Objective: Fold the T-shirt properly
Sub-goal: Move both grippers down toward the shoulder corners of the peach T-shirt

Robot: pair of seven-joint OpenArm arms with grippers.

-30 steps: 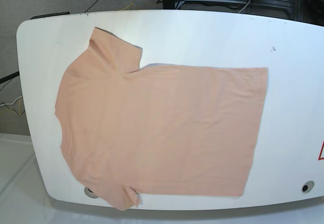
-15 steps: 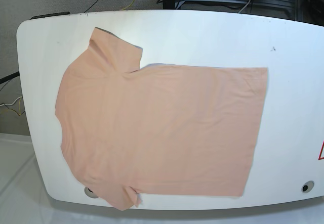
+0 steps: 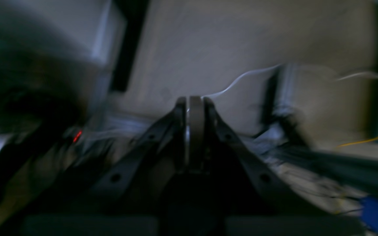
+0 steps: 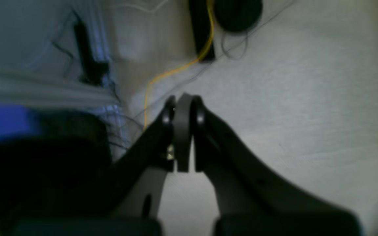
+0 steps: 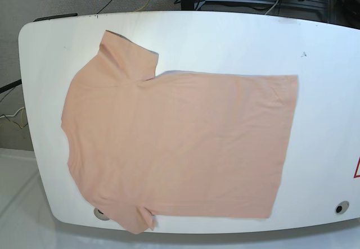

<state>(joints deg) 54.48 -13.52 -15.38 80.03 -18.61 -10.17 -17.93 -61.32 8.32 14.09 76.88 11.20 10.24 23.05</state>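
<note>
While the left wrist camera gave a blurred picture, one thing in it was plain: the left gripper (image 3: 195,103) had its two dark fingers (image 3: 208,113) pressed together with nothing between them. Behind it lay a grey floor (image 3: 228,42) with one thin white cable (image 3: 238,82) and one yellow cable (image 3: 359,142) further right. A single small red light (image 3: 77,135) glowed at the left. The rest was dark and too smeared to name. No cloth appeared in this view.

In the right wrist view, the right gripper (image 4: 183,101) was likewise clenched, its two fingers (image 4: 198,113) meeting at the tips and holding nothing. Beyond it ran one yellow wire (image 4: 172,70) across a pale carpet (image 4: 300,98), beside one black round object (image 4: 238,11) at the top edge. A blue blur (image 4: 5,119) sat at the left.

In the base view, one T-shirt (image 5: 180,148) lay spread flat on the white table (image 5: 236,41), its plain peach side up. Its neck end pointed to the picture's left and its hem to the right. Two short sleeves showed: one (image 5: 126,55) toward the far edge, one (image 5: 132,215) reaching the near edge, its tip hanging just over it. Only the left gripper was seen in this view, at the top edge toward the right. Two round holes (image 5: 341,207) marked the table's near edge, one partly covered by the lower sleeve.
</note>
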